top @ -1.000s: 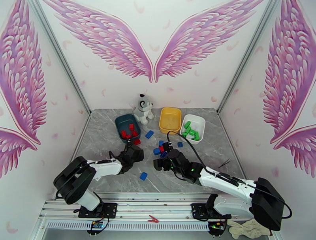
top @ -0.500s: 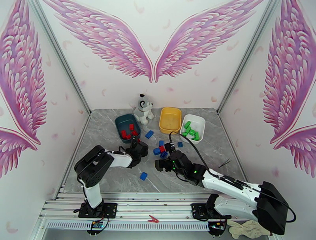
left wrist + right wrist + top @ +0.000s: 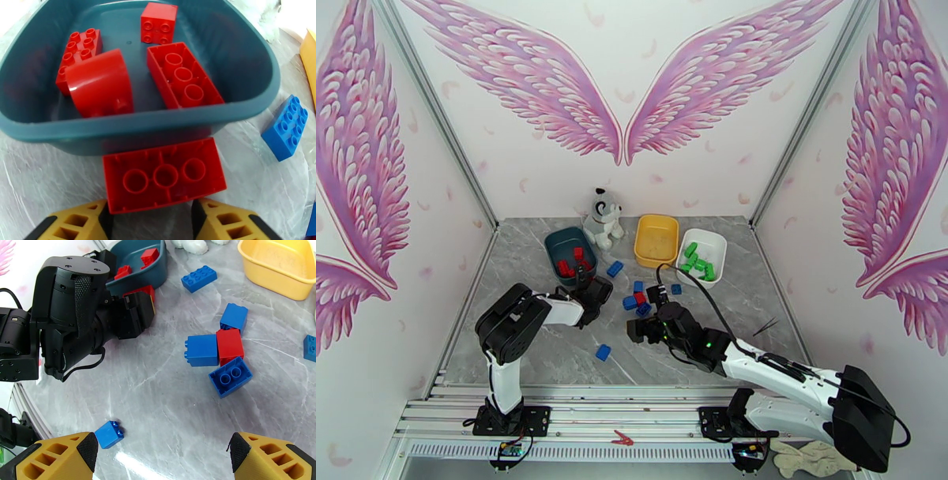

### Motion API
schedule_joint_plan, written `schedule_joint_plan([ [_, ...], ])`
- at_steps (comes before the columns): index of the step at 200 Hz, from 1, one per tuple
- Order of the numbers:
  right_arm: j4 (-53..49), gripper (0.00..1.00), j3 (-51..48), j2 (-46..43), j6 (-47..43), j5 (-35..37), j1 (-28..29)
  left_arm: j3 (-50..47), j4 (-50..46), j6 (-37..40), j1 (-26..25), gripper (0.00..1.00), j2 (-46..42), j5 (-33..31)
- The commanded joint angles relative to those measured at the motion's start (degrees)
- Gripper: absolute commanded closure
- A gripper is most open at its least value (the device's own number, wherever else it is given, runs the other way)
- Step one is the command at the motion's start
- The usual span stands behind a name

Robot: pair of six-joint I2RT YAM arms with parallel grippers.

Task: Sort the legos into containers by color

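Your right gripper [image 3: 162, 455] is nearest. Its fingers [image 3: 63, 459] stand wide apart, one in each lower corner of the right wrist view, with bare table [image 3: 158, 398] between them and nothing held. A lone blue lego [image 3: 110, 434] lies just beyond the left finger, studs toward 3 o'clock.

Farther out, four legos sit packed together. A side-lying blue lego [image 3: 201, 350], studs toward 9 o'clock, touches a short red lego [image 3: 229, 343]. An upturned blue lego [image 3: 230, 376] shows its hollow base, long axis 8 to 2 o'clock. A fourth blue lego [image 3: 234, 317] lies at 12 o'clock of the red one.

Your left gripper [image 3: 152, 215] faces the near wall of the dark teal tub [image 3: 51, 132]. Its fingers [image 3: 237, 223] are partly closed. A long red lego [image 3: 164, 175] lies across their tips, hollow base toward the camera, long axis 9 to 3 o'clock with the right end slightly raised. It is longer than the gap and covers the tips, so you cannot tell whether it is gripped.

Inside the tub, an upturned red lego [image 3: 183, 77] runs 11 to 5 o'clock. A curved red piece [image 3: 98, 83] half hides a studded red lego [image 3: 79, 43]. On the table at 3 o'clock of the tub, a flat blue lego [image 3: 285, 128] lies studs up, long axis 1 to 7 o'clock.

Farthest are the yellow tub [image 3: 657, 237] and the white tub [image 3: 715, 246]. The white tub holds green legos [image 3: 695, 259], which are too small for you to read their orientation.
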Motion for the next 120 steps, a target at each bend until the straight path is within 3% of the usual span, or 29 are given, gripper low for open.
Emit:
schedule_joint_plan([
  [1, 0.01, 0.06, -0.71, -1.01, 0.47, 0.75, -0.43, 1.19, 0.21, -0.11, 0.41, 0.37, 2.18, 3.05],
  [51, 0.48, 0.06, -0.53, -0.50, 0.65, 0.66, -0.50, 0.32, -1.16, 1.71, -1.90, 0.36, -0.85, 2.33],
  [120, 1.03, 0.06, -0.55, 0.26, 0.83, 0.65, -0.51, -5.29, -1.15, 2.97, -3.11, 0.50, -8.92, 3.04],
])
